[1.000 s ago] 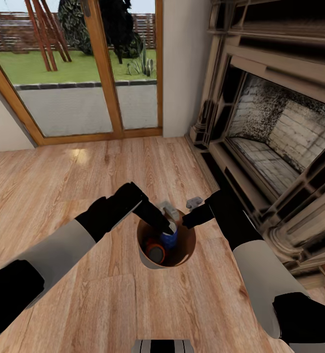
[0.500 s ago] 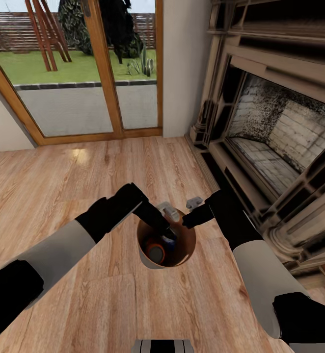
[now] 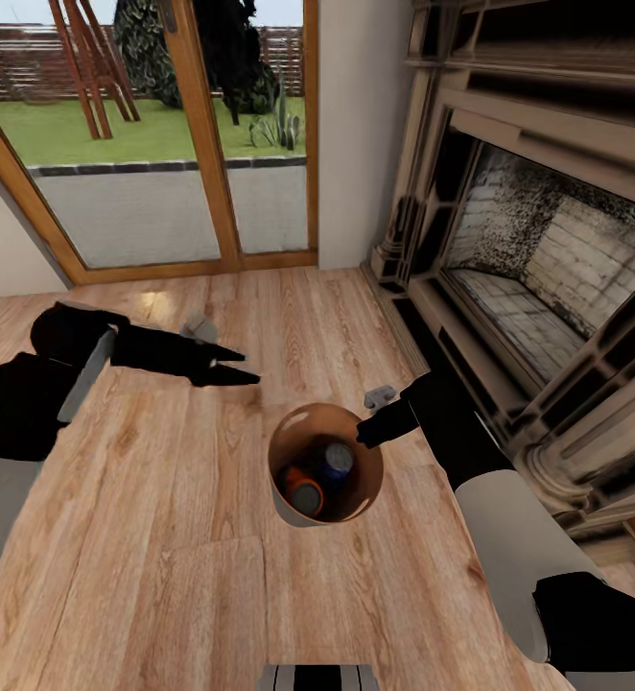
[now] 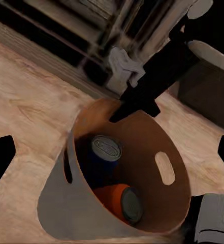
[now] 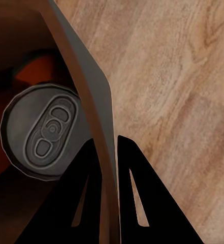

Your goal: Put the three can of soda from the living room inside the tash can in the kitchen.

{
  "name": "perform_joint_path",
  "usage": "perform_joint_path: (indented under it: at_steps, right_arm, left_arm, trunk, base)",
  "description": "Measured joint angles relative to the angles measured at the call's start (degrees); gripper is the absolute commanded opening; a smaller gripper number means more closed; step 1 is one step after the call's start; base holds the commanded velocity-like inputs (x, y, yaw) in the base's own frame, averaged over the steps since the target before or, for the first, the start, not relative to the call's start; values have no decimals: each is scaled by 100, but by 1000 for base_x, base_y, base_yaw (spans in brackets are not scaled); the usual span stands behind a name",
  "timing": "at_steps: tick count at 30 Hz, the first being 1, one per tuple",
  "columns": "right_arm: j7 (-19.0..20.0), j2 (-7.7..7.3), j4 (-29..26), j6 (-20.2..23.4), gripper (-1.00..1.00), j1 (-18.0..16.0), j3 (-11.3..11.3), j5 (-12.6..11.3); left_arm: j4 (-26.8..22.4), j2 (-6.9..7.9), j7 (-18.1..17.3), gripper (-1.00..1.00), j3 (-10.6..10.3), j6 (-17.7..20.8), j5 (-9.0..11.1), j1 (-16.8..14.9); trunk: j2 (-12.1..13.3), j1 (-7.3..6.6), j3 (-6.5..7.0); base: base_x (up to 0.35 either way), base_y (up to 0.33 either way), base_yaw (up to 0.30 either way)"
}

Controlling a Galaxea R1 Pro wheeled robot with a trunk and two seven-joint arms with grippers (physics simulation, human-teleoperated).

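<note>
The trash can, grey outside and orange-brown inside, stands on the wood floor. Inside it a blue can stands upright beside an orange can; the left wrist view shows the same blue can and orange can. I cannot make out a third can. My right gripper is shut on the bin's far rim, its fingers either side of the wall. My left gripper hangs open and empty over the floor, left of the bin and apart from it.
A carved fireplace runs along the right, close to my right arm. Wood-framed glass doors stand ahead. Open wood floor spreads left of and in front of the bin.
My left gripper let go of the blue can inside the bin, rose out and swung away to the left. The blue can stays in the bin. My right gripper has not moved.
</note>
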Motion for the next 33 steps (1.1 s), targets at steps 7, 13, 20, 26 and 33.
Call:
perform_joint_path:
  at_steps: [7,13,20,26,33]
  right_arm:
    - [1,1,0,3,-100,0,2,-8]
    - [1,0,3,1,-100,0,-1,-3]
    - [-67,-55,950,-22,-100,-286,-35,70]
    - [-96,-75,1411,-2,-100,-472,-60,411]
    - [-121,-194,2308,12,-100,-1037,-93,734]
  left_arm:
    - [104,634,-735,100,2690,43,10,353]
    - [460,692,561,100,3440,-457,-169,1360]
    - [1018,101,3250,100,3503,-3145,-246,3305]
    - [1641,-422,3623,100,3498,-4762,-243,4031]
    - [1621,-555,3679,100,3499,-5774,-217,4858]
  trunk:
    - [0,0,0]
    - [0,1,-1]
    - [0,1,-1]
    - [0,1,-1]
    - [0,0,0]
  base:
    - [0,0,0]
    - [0,0,0]
    - [0,0,0]
    - [0,0,0]
    - [0,0,0]
